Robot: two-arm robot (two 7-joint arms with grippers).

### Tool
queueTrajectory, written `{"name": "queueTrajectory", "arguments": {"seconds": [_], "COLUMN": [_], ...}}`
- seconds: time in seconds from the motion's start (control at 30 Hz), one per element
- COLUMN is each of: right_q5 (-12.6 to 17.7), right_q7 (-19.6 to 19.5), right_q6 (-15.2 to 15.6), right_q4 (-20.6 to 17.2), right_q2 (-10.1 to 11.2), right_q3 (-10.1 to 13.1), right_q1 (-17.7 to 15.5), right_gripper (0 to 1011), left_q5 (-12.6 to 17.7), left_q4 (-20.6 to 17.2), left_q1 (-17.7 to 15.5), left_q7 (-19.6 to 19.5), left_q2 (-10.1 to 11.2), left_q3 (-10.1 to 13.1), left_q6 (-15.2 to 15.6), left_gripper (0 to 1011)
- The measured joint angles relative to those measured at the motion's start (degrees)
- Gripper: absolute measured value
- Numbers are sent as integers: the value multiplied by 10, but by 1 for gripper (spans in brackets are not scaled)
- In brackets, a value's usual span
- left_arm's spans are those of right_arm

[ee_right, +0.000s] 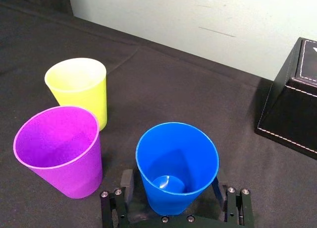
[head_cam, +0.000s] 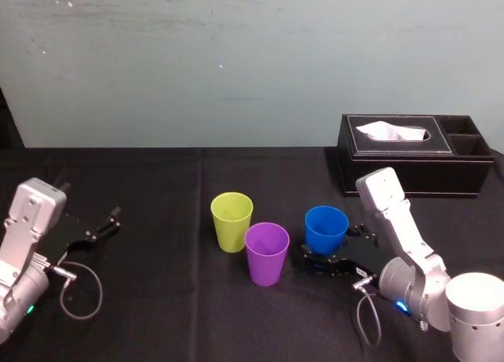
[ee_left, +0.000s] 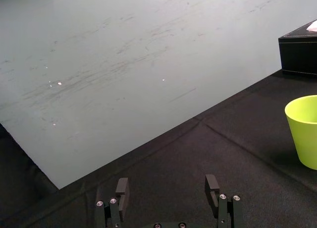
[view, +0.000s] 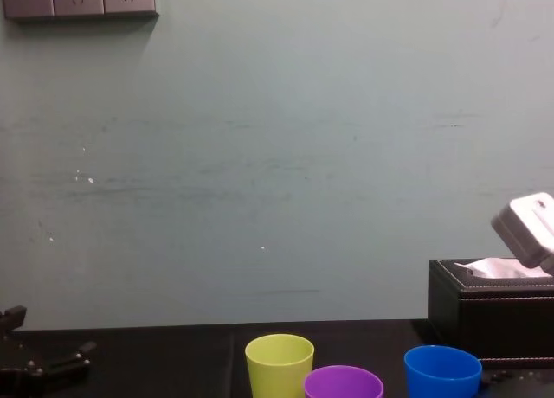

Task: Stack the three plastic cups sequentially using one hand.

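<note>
**Head view:** The right gripper (head_cam: 329, 247) lies low on the black-clothed table (head_cam: 157, 299). Its jaws are spread wide to either side of the base of the blue cup (head_cam: 326, 227), which stands upright between them. The purple cup (head_cam: 266, 253) stands near the blue one, to its left and closer to the robot. The yellow-green cup (head_cam: 231, 220) is just behind the purple one and further left. Each cup stands separately, mouth up. A black tissue box (head_cam: 409, 161) sits behind the blue cup at the table's far right. The left gripper (head_cam: 106, 224) rests at the table's left, well apart from the cups.

**Left wrist view:** The left gripper's fingers stand wide apart over bare cloth, with the yellow-green cup off to one side.

**Right wrist view:** The blue cup sits between the right gripper's fingers. A dark gap shows at one finger, and the cup wall partly hides the other. The purple and yellow-green cups stand close together beyond.

**Chest view:** The three cups line the bottom edge, yellow-green, purple, then blue, with the tissue box at the right.
</note>
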Motion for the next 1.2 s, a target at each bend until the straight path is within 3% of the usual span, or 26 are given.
{"name": "queueTrajectory", "arguments": {"seconds": [0.53,0.83,1.2], "right_q5": [-22,-21,-20], "right_q7": [10,10,10], "right_q6": [-4,-4,-4], "right_q4": [18,17,16], "right_q2": [-18,-17,-17], "right_q3": [11,10,10], "right_q1": [3,3,3], "right_gripper": [1003,1003,762], "left_q5": [0,0,0], "left_q4": [0,0,0], "left_q1": [0,0,0], "left_q7": [0,0,0], "left_q2": [0,0,0], "left_q3": [0,0,0], "left_q6": [0,0,0], "left_gripper": [1000,1000,1000]}}
